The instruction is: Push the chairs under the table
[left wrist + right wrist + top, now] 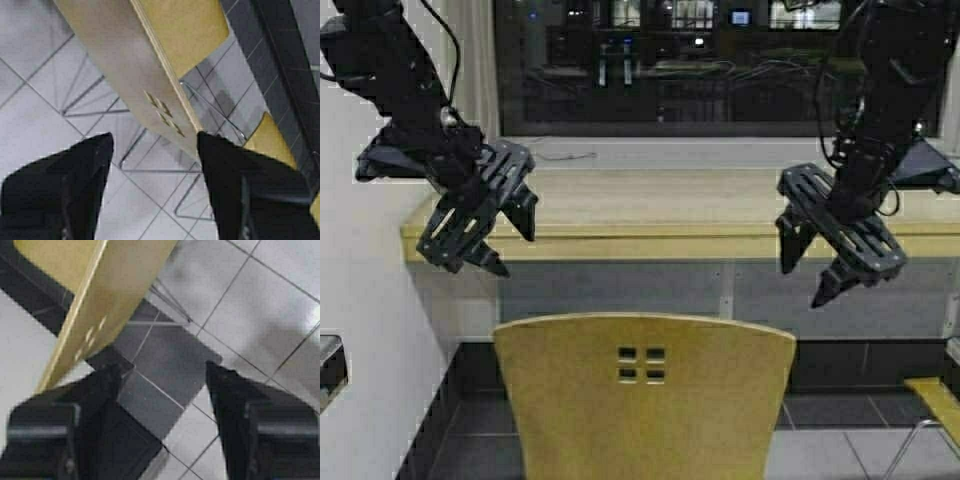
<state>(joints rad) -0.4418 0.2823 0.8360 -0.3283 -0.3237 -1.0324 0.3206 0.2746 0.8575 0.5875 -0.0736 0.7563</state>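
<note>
One of the chairs (645, 400) stands in front of me with its tan backrest and four small cutouts facing me, a short way out from the table (650, 243). My left gripper (514, 252) hangs open above the backrest's left end, clear of it. My right gripper (804, 284) hangs open above the right end, also clear. In the left wrist view the chair back (150, 75) runs slantwise under the open left gripper (155, 142), with the wire legs beneath. In the right wrist view the chair back (100, 305) lies beside the open right gripper (165, 375).
A second chair (935, 400) shows at the right edge. A white wall (370, 350) closes the left side. Behind the table is a dark window (670, 60). The floor (260, 300) is grey and dark tile.
</note>
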